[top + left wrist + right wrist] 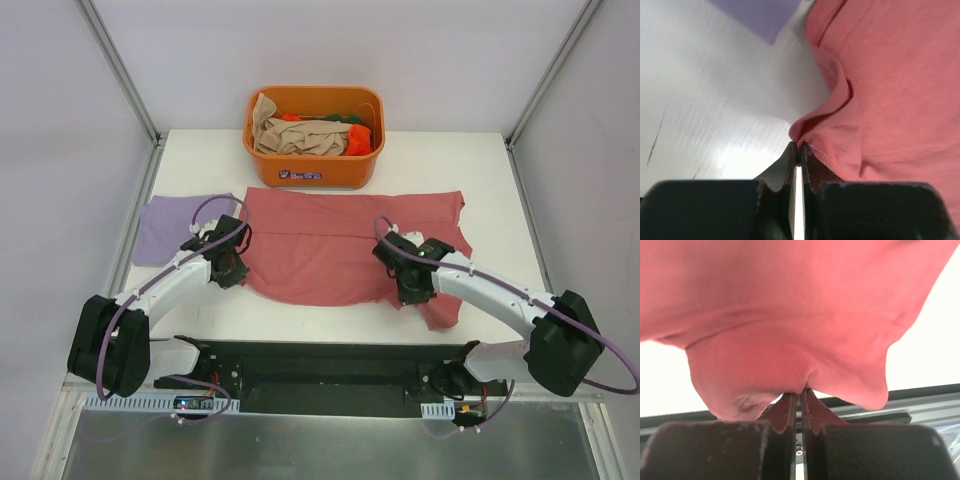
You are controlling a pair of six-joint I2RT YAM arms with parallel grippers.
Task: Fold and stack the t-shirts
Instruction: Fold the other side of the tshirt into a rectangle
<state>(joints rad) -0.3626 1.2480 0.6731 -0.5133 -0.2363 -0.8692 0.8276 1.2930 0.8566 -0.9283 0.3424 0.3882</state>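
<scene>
A rose-red t-shirt [330,240] lies spread across the middle of the table. My left gripper [232,262] is shut on its left edge; in the left wrist view the jaws [799,150] pinch a bunched fold of the red cloth [880,100]. My right gripper [412,280] is shut on the shirt's near right hem; in the right wrist view the red cloth [790,315] hangs lifted from the closed jaws [801,392]. A folded lavender t-shirt [170,226] lies flat at the left, also showing in the left wrist view [760,15].
An orange plastic tub [314,160] at the back centre holds a beige shirt [300,135] and orange and green cloth. A black rail [330,365] runs along the table's near edge. Frame posts stand at the back corners.
</scene>
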